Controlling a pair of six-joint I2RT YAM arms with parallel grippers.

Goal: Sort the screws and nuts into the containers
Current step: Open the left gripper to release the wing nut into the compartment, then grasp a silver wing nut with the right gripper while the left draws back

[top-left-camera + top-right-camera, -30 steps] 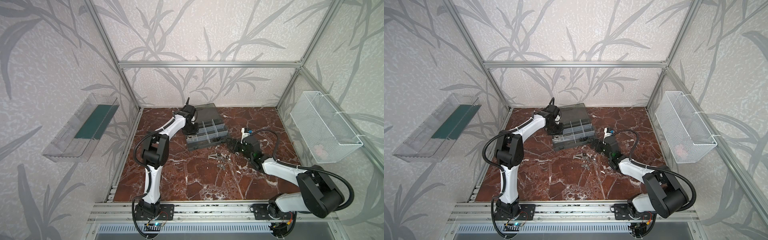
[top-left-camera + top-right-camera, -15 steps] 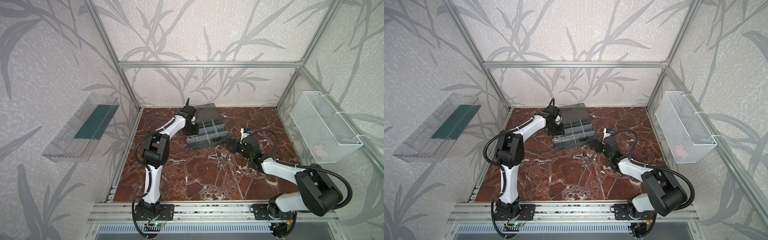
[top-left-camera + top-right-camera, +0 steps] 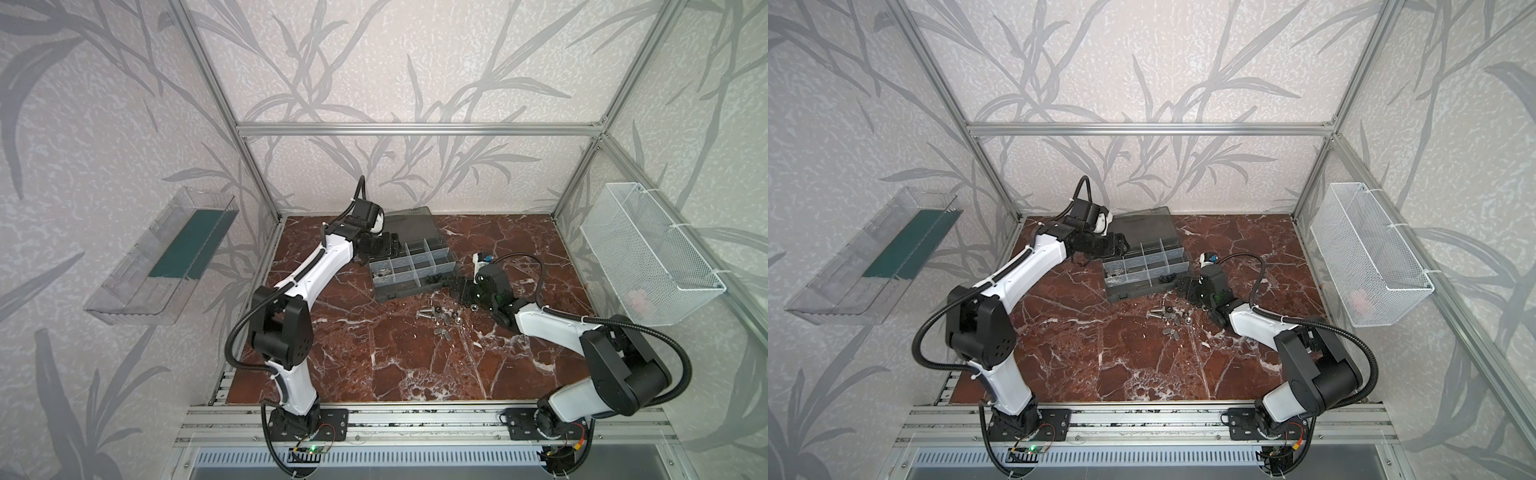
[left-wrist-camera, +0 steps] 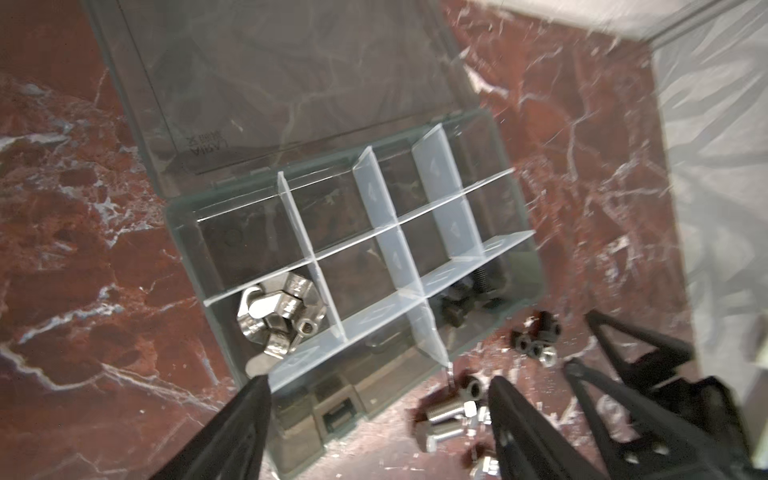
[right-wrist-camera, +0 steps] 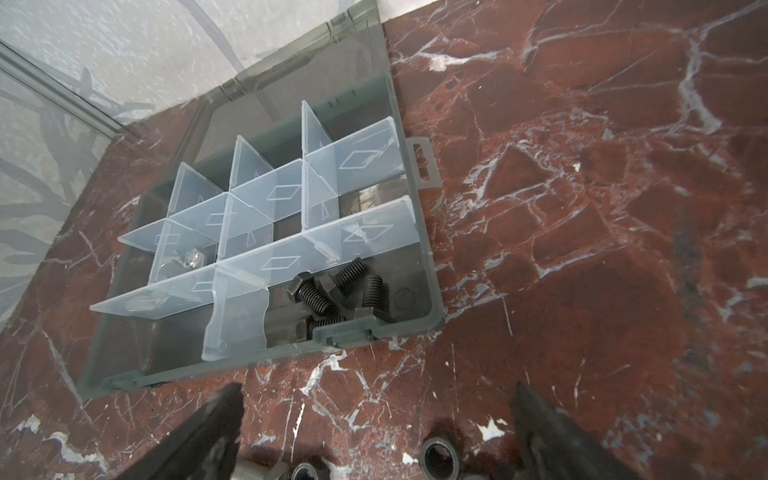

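Both claws stand open: the left claw [image 4: 376, 380] hangs above the organizer case [image 3: 399, 293] at its 10 o'clock corner, the right claw [image 5: 376, 388] over the loose screws and nuts [image 3: 445, 321] on the tabletop [image 3: 374, 365], at 5 o'clock of the case. Silver nuts [image 4: 278, 316] and black bolts [image 5: 332, 291] lie in separate compartments. The pile is dense, so I think the right claw can pinch two pieces or push some away; it can also knock the case, which is just beside.

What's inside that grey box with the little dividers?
The box holds silver nuts in one compartment, black bolts in a corner one. The rest look bare, though the cloudy dividers hide parts of their floors.
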